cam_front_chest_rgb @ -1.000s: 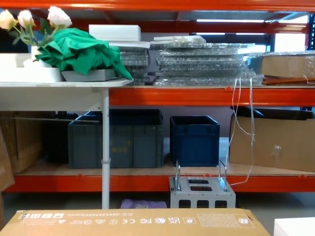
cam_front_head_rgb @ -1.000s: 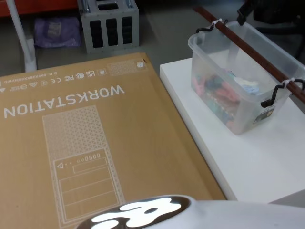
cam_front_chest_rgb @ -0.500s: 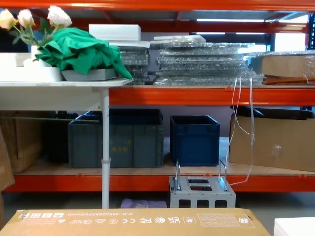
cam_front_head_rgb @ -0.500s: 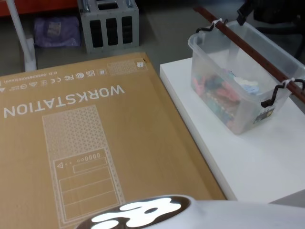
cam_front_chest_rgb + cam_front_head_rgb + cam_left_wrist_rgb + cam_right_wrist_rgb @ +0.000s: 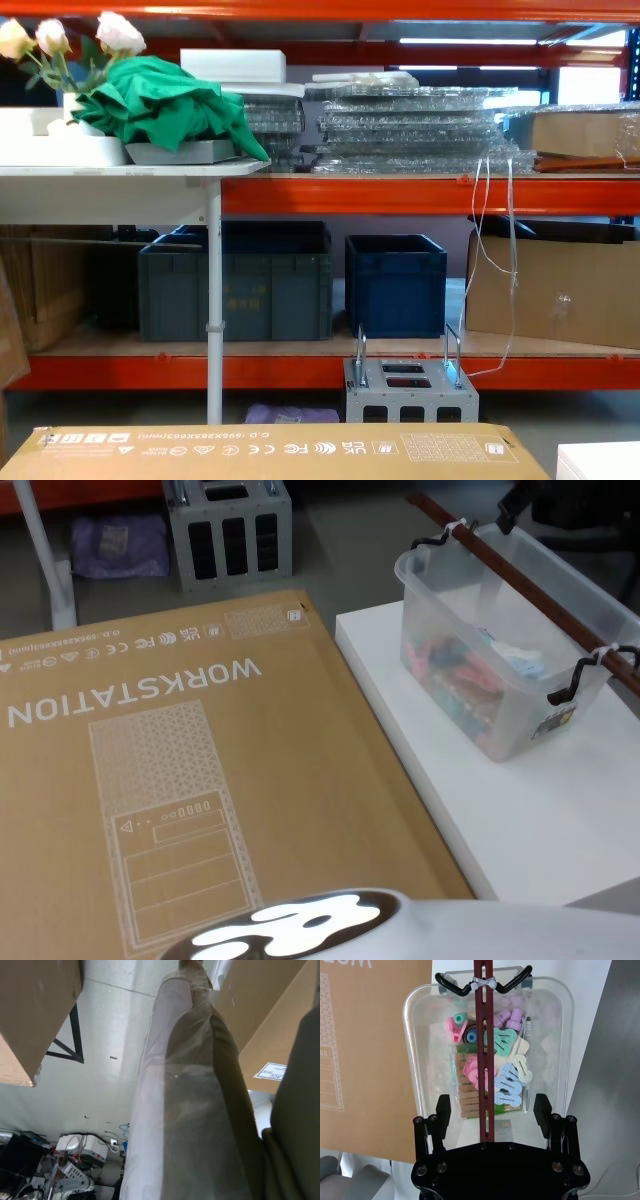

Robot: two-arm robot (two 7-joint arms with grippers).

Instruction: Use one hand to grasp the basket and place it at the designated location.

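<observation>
Head view: basket sitting on white table, toward its far right part, well clear of the big cardboard box on the left. Brown bar handle running across the rim, zip-tied at both ends. Coloured bits lying inside. Grey metal box on the floor beyond. A dark piece at the top edge near the far end of the handle, too cut off to name.

Left wrist view: pointed at floor and cardboard, with a plastic-wrapped pole close up. Left arm apparently parked; fingers impossible to tell.

Right wrist view: right gripper poised over the basket, fingers spread wide apart, one on each side of the handle. No contact visible yet. Clips and pegs in the tub below.

Chest view: shelving, dark crates, box edge, table corner at lower right.

Progress, judging by this: approach lined up, nothing gripped. Left to do: closing on the handle, lifting, carrying, setting down. Destination unmarked.
</observation>
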